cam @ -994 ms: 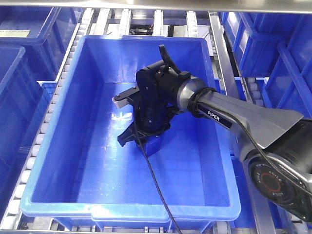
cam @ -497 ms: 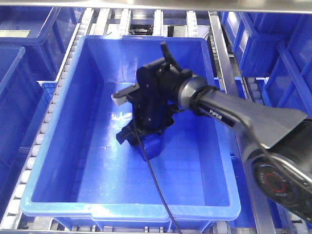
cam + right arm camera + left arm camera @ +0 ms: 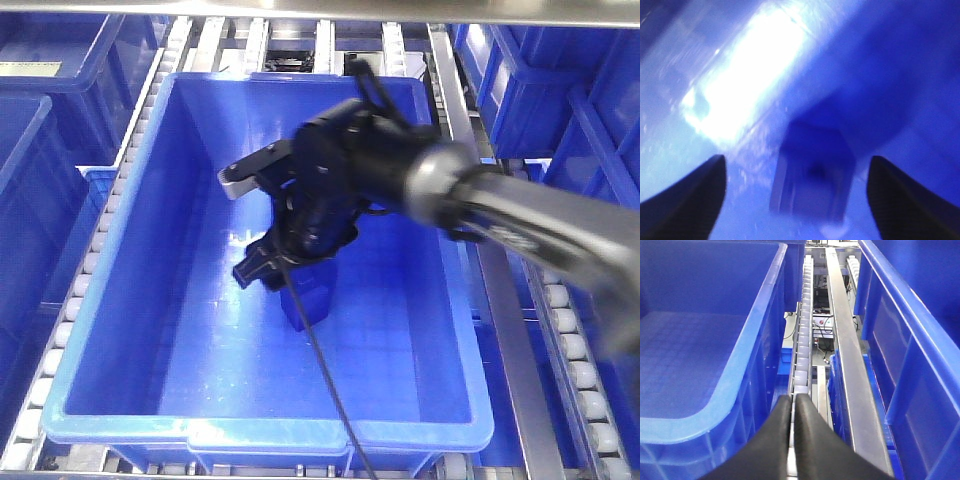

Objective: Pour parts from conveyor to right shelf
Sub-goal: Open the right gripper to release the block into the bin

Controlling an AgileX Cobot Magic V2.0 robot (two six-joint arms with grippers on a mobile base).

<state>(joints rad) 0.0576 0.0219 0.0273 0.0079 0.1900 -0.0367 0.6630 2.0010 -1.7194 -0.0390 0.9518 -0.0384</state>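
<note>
My right gripper (image 3: 292,270) hangs open inside a big blue crate (image 3: 260,432) on the right shelf (image 3: 100,235). Its jaws stand wide apart just above a small blue part (image 3: 308,300) resting on the crate floor. In the right wrist view the part (image 3: 812,175) is blurred and lies free between the two dark fingertips (image 3: 700,190), and the gripper (image 3: 796,165) touches nothing. My left gripper (image 3: 793,401) is shut and empty over a roller rail (image 3: 802,340) between two crates. The conveyor rollers are in view.
More blue crates (image 3: 60,60) stand on the shelf on both sides and behind. A steel rail (image 3: 455,110) runs along the crate's right side. A black cable (image 3: 325,390) hangs from the right wrist across the crate's front rim.
My right gripper has lifted and drawn back toward the far side of the crate, so more of the blue part shows beneath it. The right arm is blurred with motion.
</note>
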